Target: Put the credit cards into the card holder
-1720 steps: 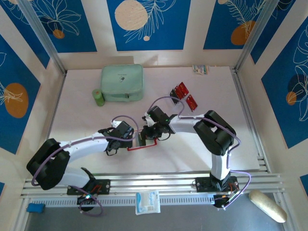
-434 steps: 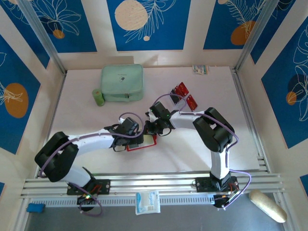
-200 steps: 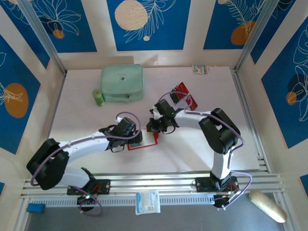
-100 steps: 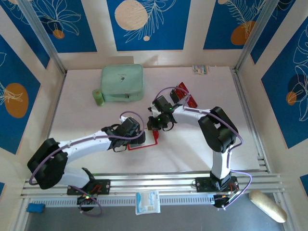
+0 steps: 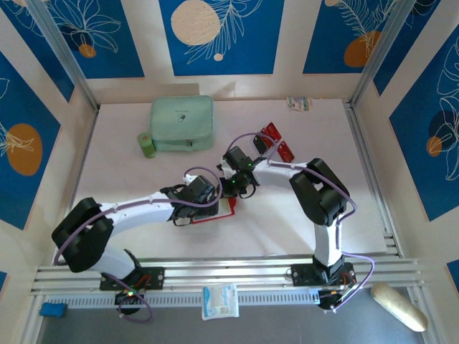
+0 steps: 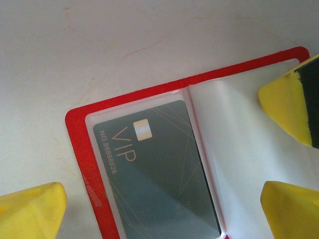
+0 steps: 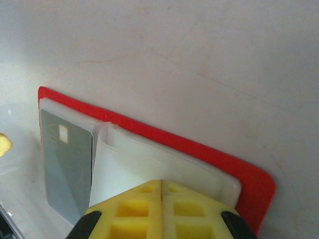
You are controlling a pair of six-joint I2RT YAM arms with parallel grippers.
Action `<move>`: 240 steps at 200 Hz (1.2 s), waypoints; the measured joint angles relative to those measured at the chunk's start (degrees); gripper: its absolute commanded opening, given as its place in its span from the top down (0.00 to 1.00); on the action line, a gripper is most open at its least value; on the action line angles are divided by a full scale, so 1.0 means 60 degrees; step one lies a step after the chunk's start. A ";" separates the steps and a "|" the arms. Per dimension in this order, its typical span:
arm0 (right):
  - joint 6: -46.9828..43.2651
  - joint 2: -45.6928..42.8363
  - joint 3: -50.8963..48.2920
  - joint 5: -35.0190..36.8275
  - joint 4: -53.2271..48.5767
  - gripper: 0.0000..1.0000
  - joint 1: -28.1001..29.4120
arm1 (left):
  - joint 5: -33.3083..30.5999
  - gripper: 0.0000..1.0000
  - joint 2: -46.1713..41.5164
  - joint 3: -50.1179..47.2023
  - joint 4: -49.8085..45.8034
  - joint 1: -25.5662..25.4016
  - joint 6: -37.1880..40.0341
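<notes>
- red card holder (image 5: 228,208), top view?
- open flat, centre. left gripper (image 5: 209,206) and right gripper (image 5: 232,192) both over it. loose credit cards (image 5: 277,141) lie upper right of right gripper, so right arm is nearer.
- left wrist?
- fingers (image 6: 286,102) spread wide, straddling holder (image 6: 79,144). grey vip card (image 6: 154,169) sits sleeved in left pocket.
- right wrist?
- gripper (image 7: 162,209) pressed together at bottom edge, tip on clear sleeve (image 7: 149,164), holder's right half.

The card holder (image 6: 79,149) is cut off by the lower edge of the left wrist view. Print on the credit cards (image 5: 285,150) is not resolved.
</notes>
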 measured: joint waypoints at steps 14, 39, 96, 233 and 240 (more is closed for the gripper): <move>0.0066 0.0026 0.0000 -0.0058 0.0047 1.00 0.0015 | -0.0007 0.00 0.0029 0.0000 0.0000 0.0000 0.0022; 0.0160 0.0062 -0.0004 -0.0153 0.0168 1.00 0.0033 | -0.0066 0.00 0.0029 0.0000 0.0058 0.0000 0.0025; 0.0317 0.0095 -0.0033 -0.0233 0.0306 1.00 0.0029 | -0.0106 0.00 0.0011 0.0000 0.0291 -0.0047 0.0025; 0.0623 -0.0033 -0.0219 -0.0433 0.0459 0.72 -0.0189 | -0.0401 0.00 0.0412 -0.0277 0.0328 -0.0080 -0.0004; 0.0645 -0.0153 -0.0317 -0.0463 0.0484 0.68 -0.0229 | -0.0423 0.00 0.0404 -0.0313 0.0324 -0.0080 -0.0007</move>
